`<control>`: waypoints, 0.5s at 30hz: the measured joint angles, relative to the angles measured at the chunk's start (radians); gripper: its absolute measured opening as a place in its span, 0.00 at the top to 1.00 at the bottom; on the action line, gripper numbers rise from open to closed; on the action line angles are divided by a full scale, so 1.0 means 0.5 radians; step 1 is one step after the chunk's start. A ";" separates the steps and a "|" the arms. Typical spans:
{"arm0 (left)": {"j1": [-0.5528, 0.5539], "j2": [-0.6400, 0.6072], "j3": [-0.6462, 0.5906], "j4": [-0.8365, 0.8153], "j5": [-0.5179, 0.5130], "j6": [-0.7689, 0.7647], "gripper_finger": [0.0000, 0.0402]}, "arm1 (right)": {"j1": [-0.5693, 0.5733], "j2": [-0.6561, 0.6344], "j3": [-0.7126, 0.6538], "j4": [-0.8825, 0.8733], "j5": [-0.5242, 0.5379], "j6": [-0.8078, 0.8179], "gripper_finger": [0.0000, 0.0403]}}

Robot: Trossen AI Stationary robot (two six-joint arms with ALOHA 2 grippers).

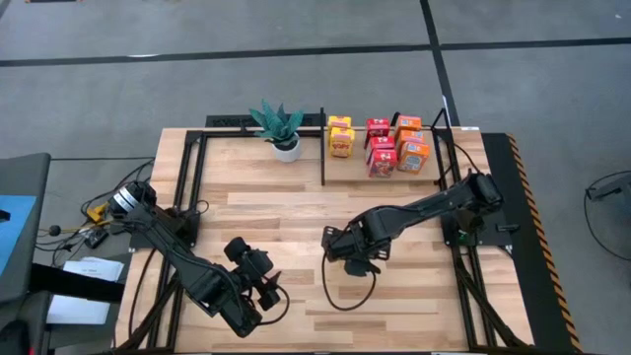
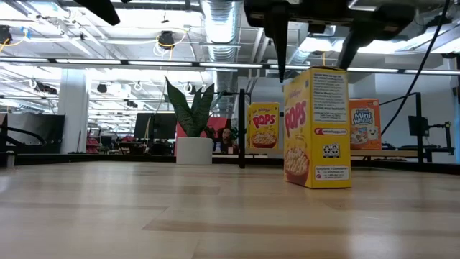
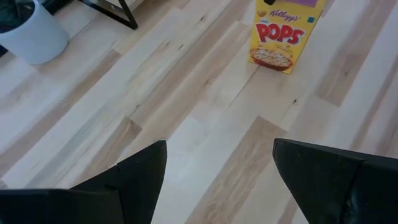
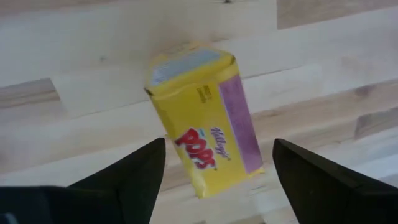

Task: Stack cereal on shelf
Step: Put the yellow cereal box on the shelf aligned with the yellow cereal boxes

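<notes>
A yellow Pops cereal box [image 2: 316,126] stands upright on its bottom end on the table, in front of the shelf; it also shows in the right wrist view [image 4: 202,118] and the left wrist view [image 3: 280,37]. My right gripper [image 4: 217,180] is open right above it, pointing down, with a finger over each side of the box's top and no touch showing. In the high view this gripper [image 1: 353,258] hides the box. My left gripper [image 1: 266,286] is open and empty near the table's near left. Several yellow, red and orange boxes [image 1: 383,146] stand on the shelf [image 1: 323,158].
A potted green plant [image 1: 281,128] in a white pot stands at the far edge, left of the shelf's black post. Black rails run along the table's left [image 1: 187,197] and right [image 1: 455,187] sides. Bare wood [image 1: 286,212] lies between the two grippers and the shelf.
</notes>
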 joint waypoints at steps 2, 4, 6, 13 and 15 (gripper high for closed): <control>0.000 0.000 0.000 -0.009 0.000 0.000 0.29 | -0.013 0.000 0.000 -0.005 -0.020 -0.001 0.21; -0.001 0.000 0.000 -0.023 0.000 -0.006 0.29 | -0.024 0.000 0.000 -0.010 -0.072 -0.006 0.22; -0.001 0.000 -0.001 -0.039 0.001 -0.019 0.29 | -0.024 0.000 0.000 0.000 -0.098 -0.014 0.22; 0.000 0.000 -0.001 -0.041 0.000 -0.025 0.29 | -0.024 0.000 0.000 0.006 -0.115 -0.020 0.25; 0.000 0.000 -0.001 -0.041 -0.008 -0.027 0.29 | -0.024 0.016 0.001 0.030 -0.116 -0.020 0.25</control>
